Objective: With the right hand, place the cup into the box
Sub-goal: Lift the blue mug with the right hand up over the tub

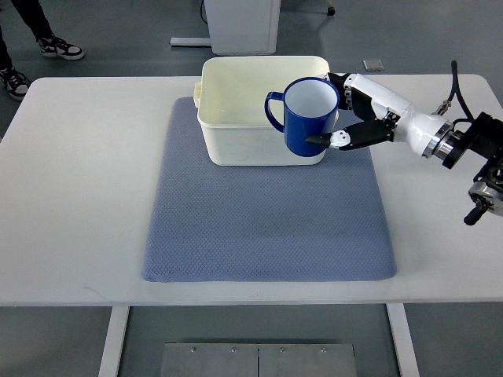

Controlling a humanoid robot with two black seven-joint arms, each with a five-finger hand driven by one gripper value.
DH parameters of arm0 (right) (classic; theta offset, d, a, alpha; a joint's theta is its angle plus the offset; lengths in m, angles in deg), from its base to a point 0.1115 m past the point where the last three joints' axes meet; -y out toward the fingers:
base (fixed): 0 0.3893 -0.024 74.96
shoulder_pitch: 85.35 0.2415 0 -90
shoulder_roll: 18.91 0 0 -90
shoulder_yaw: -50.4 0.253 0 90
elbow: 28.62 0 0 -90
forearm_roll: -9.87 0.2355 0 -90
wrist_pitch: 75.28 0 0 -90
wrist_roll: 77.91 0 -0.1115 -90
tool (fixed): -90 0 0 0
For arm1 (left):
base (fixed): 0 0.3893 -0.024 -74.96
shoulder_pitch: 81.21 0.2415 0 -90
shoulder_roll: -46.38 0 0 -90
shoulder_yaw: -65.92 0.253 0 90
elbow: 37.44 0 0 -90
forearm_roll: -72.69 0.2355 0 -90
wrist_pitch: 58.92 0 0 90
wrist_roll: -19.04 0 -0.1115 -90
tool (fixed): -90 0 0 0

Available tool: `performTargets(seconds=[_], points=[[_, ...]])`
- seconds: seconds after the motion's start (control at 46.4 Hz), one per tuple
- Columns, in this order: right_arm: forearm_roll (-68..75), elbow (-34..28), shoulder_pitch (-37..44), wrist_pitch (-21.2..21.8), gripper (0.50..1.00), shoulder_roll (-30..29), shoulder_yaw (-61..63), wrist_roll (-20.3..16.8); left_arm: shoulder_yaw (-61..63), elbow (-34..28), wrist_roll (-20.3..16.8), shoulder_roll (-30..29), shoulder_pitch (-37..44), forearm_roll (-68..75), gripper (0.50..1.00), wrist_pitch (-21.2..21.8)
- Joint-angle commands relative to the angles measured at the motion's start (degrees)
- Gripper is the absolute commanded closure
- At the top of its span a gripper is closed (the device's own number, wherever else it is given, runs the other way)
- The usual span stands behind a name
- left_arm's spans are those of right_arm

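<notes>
Top view: right hand (355, 118) clamped on blue cup (308, 118) — thumb on its near side, fingers behind, cup upright over the box's (228, 118) right half. Cup glossy, cylindrical, white inside; box white rectangular plastic on textured grey-blue mat (267, 228).

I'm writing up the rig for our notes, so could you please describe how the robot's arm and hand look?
The right hand has white shells with black fingers. Its white forearm ends in a silver ring and a black joint, with a black cable looping above.
</notes>
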Motion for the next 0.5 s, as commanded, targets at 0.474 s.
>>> performTargets(seconds=[0.474], points=[[2.06, 8.27, 7.82, -1.47, 1.0, -6.64, 1.34, -4.37, 0.02, 0.0, -0.01, 0.0, -0.02, -0.04, 0.5, 0.0]])
